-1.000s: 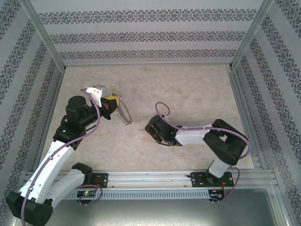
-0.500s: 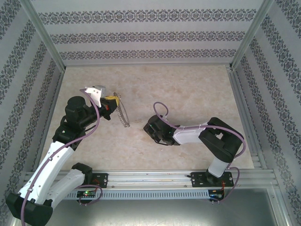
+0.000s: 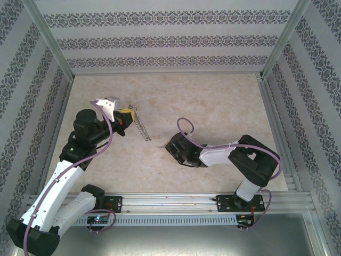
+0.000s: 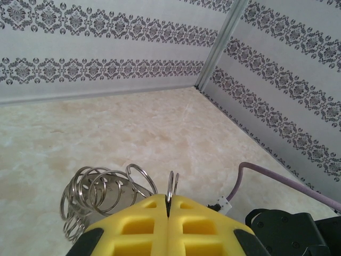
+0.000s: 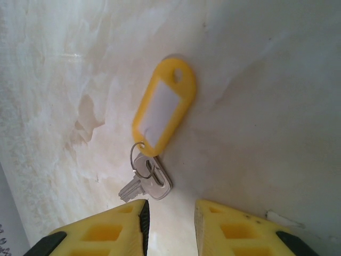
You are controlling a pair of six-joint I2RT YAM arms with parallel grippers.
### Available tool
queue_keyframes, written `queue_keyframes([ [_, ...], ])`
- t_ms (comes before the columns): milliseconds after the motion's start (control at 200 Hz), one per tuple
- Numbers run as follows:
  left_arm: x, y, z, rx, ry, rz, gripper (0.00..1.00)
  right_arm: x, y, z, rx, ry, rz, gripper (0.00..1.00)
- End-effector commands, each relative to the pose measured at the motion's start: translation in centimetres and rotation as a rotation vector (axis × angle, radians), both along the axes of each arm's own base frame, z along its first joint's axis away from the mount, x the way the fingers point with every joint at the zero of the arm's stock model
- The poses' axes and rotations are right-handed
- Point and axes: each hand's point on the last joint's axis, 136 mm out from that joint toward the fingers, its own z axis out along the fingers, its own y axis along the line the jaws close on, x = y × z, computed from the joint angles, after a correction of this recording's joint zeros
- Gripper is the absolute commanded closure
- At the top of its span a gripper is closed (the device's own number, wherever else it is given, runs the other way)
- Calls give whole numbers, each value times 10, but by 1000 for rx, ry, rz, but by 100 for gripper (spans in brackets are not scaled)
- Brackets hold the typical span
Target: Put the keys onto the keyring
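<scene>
Left gripper point(image 4: 168, 205) pinches the coiled keyring point(image 4: 101, 192); right gripper point(image 5: 170, 224), jaws parted and empty, hovers by keys point(image 5: 149, 184) with yellow tag point(image 5: 162, 109).

A robot lab test booth: damask-papered panels point(image 3: 170, 40) in aluminium rails point(image 3: 170, 199) boxing in a marble-look tabletop point(image 3: 213, 101).

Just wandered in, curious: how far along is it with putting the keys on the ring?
Done: the left gripper is clamped on the keyring. In hand: the right gripper hangs open over the keys lying on the table. Left: grabbing and threading them.
</scene>
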Motion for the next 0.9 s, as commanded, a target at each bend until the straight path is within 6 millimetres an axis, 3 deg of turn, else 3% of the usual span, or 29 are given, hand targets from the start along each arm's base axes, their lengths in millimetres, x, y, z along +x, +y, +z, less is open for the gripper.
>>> queue_keyframes([
  [0,-6,-6,16,-35,-52,-33,100,1,-11,-7,-30,11,-33,69],
  [170,-6,-6,14,-37,-49,-35,100,8,-3,-7,-26,4,-22,69],
  [390,-6,-7,13,-37,-45,-37,100,21,6,9,-48,-49,20,69],
  [585,-6,-6,14,-40,-45,-36,100,23,0,21,-119,-61,42,70],
  [894,-7,-6,16,-43,-50,-37,100,25,2,21,-200,-34,93,71],
])
